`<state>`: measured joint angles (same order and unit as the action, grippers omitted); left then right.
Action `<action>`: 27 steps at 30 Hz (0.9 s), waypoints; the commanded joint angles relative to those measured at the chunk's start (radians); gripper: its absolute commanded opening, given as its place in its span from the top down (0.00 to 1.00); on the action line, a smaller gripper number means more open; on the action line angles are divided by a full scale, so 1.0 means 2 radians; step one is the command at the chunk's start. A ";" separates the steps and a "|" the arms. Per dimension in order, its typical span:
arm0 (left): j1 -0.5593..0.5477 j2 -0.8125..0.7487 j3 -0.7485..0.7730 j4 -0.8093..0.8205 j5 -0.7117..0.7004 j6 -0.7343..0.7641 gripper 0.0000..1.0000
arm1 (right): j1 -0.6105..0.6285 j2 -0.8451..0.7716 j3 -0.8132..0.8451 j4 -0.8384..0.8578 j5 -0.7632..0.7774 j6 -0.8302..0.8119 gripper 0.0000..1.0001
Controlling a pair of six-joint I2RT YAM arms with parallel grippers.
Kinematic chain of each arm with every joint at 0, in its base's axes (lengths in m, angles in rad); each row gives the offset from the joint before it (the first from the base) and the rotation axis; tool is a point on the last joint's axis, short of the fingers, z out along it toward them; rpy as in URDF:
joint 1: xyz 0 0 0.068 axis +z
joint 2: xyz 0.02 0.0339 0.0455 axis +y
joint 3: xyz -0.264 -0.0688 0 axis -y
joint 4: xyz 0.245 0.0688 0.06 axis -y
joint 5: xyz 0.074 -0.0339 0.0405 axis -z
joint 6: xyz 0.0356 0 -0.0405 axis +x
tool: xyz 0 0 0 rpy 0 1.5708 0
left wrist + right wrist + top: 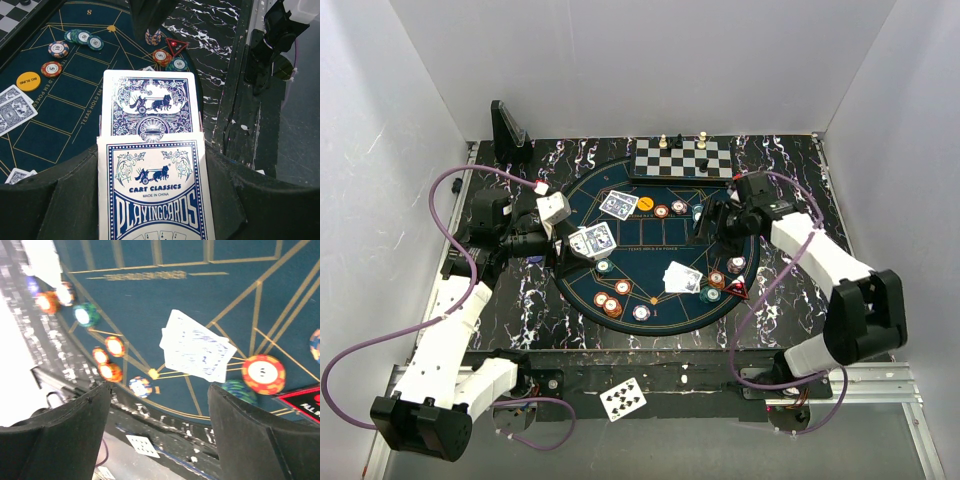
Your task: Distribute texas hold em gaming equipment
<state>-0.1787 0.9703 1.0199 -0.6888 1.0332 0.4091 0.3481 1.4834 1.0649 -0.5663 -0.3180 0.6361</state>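
Observation:
My left gripper [582, 242] is shut on a blue-and-white playing card box [155, 192], held over the left side of the mat. One blue-backed card [147, 102] sticks out of the box's top. My right gripper [160, 390] hangs open and empty above the mat's right side [712, 222]. Two face-up cards [196, 350] lie on the mat ahead of it. Another card pair [618, 205] lies at the upper left. Poker chips are scattered about: orange ones [263, 374], a teal one [86, 314], a near-left cluster [610, 300]. A yellow disc [28, 80] and a red triangular marker [176, 45] rest on the mat.
A chessboard [680, 158] with pieces sits at the back edge of the round dark-blue mat [650, 250]. A black stand [508, 130] rises at the back left. One face-up card [622, 400] lies off the mat, between the arm bases.

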 commanded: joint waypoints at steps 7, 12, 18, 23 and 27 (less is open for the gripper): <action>0.001 -0.004 -0.006 -0.001 0.024 0.013 1.00 | 0.085 -0.034 0.160 0.025 -0.151 0.059 0.13; 0.001 -0.009 -0.009 -0.001 0.023 0.016 1.00 | 0.143 -0.002 0.198 0.088 -0.189 0.106 0.12; 0.001 -0.008 -0.006 -0.001 0.023 0.015 1.00 | 0.186 0.049 0.235 0.114 -0.201 0.118 0.11; 0.001 -0.007 -0.004 -0.001 0.026 0.017 1.00 | 0.210 0.091 0.268 0.112 -0.215 0.117 0.10; 0.001 -0.004 0.001 0.001 0.030 0.018 1.00 | 0.221 0.115 0.278 0.114 -0.226 0.118 0.09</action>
<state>-0.1787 0.9722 1.0050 -0.6987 1.0542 0.4309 0.7689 1.6924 1.5616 -0.3851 -0.7193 0.8650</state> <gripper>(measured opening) 0.654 0.905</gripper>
